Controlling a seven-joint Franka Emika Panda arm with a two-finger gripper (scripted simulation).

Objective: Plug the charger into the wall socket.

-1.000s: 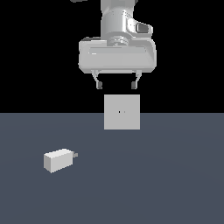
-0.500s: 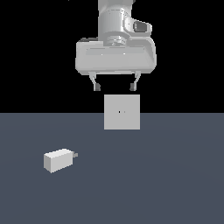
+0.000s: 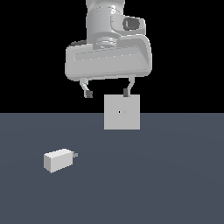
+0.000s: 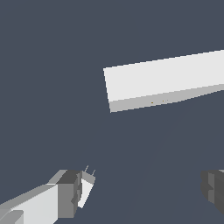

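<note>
Gripper hangs high over the dark floor with its fingers spread wide and nothing between them. Wall socket stands upright just below and behind it; the finger on the exterior view's right overlaps the plate's top edge. Charger lies on the floor well apart, nearer the camera and toward the exterior view's left, prongs aimed right. In the wrist view, the charger peeks out beside one finger.
</note>
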